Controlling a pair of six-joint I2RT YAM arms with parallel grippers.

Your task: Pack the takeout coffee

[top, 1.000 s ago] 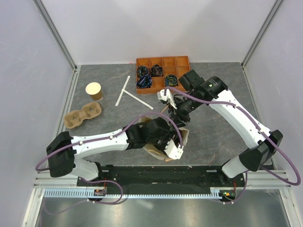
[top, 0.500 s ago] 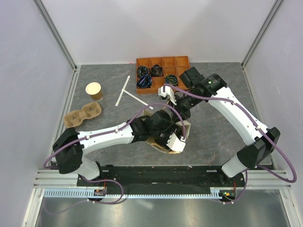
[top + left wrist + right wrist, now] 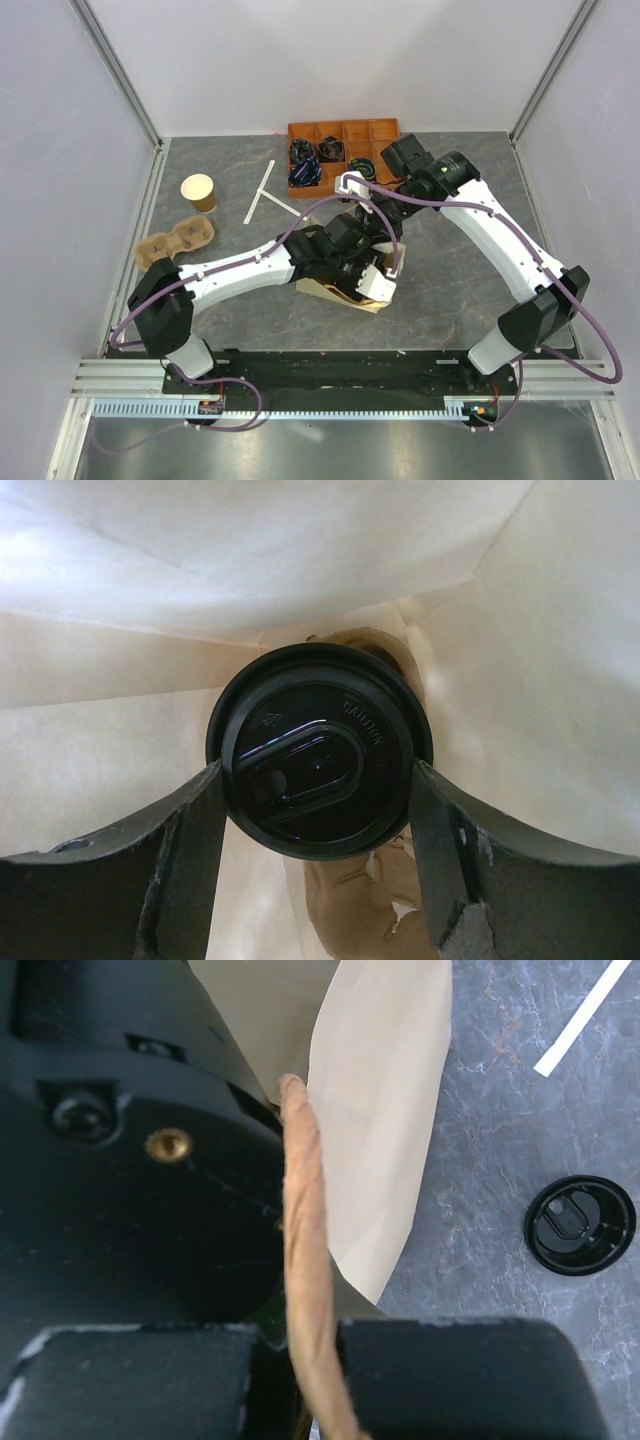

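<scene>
The takeout coffee (image 3: 318,750) shows its round black lid from above, deep inside the tan paper bag (image 3: 150,580). My left gripper (image 3: 315,780) is inside the bag, one finger against each side of the cup just under the lid rim. In the top view the bag (image 3: 330,292) lies at mid-table under my left wrist, so the cup is hidden there. The right gripper (image 3: 305,1345) is shut on the bag's twisted paper handle (image 3: 300,1180), holding it up beside the bag's mouth.
A loose black lid (image 3: 580,1225) lies on the grey table behind the bag. A lidless brown cup (image 3: 199,191) and a pulp carrier (image 3: 176,243) stand at the left. White sticks (image 3: 262,195) and an orange compartment tray (image 3: 345,155) lie at the back.
My left arm has pushed a little farther back with the cup, going deeper into the bag. The right gripper has closed on the handle. The bag has shifted toward the back.
</scene>
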